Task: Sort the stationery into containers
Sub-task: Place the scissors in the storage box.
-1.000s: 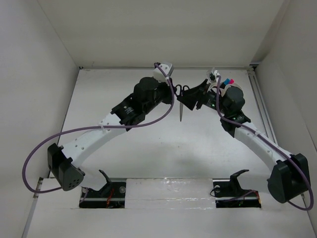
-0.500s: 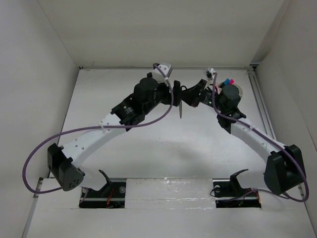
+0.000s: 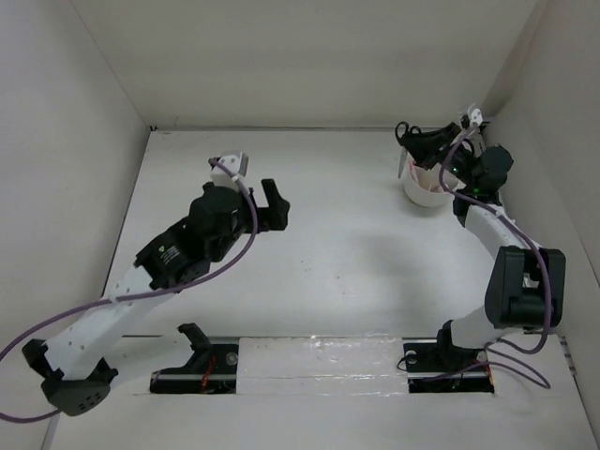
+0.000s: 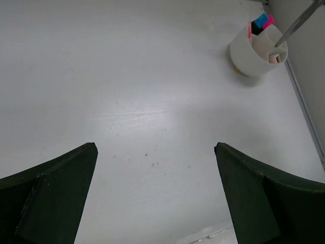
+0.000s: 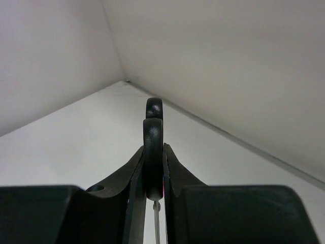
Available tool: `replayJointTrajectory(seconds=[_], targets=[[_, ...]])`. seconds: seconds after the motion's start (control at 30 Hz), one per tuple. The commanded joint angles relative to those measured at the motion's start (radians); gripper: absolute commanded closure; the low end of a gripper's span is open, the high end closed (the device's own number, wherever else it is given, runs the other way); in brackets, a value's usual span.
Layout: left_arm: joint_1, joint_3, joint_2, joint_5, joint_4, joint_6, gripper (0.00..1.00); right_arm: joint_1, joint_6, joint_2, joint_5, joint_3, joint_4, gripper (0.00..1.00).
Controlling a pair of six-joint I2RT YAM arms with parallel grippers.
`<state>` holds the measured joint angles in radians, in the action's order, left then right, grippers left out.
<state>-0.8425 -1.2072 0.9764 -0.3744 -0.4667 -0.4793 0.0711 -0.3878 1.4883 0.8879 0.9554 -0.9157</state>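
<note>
White tub (image 3: 422, 195) sits at the 1 o'clock corner of the table (image 3: 356, 267), with pink- and blue-capped markers (image 4: 262, 21) standing in it. Right gripper (image 3: 420, 141) is above the tub, jaws clamped on the black scissors (image 5: 153, 133) by the handles, blade tip in the air left of the tub. Left gripper (image 3: 274, 206) at 10 o'clock, jaws wide apart, holding nothing.

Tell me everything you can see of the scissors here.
The scissors have glossy black loop handles, seen edge-on in the right wrist view, pinched by the right gripper. Their thin grey metal blades, closed together, hang slanted downward, the tip in the air left of the white tub with the pink- and blue-capped markers.
</note>
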Motion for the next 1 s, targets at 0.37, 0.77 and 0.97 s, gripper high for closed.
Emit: replayJointTrajectory(seconds=[0.37,0.77,0.97], targets=[[-0.001,0.287,-0.222,0.104,-0.009,0.063,0.00,0.275,-0.252,0.311,-0.124,0.115,-0.623,1.00],[-0.001,0.296,-0.251,0.150,0.011,0.082,0.00,0.318,-0.303,0.483,-0.050,0.249,-0.658,1.00],[-0.001,0.296,-0.242,0.169,0.020,0.082,0.00,0.328,-0.303,0.535,-0.032,0.287,-0.658,1.00]])
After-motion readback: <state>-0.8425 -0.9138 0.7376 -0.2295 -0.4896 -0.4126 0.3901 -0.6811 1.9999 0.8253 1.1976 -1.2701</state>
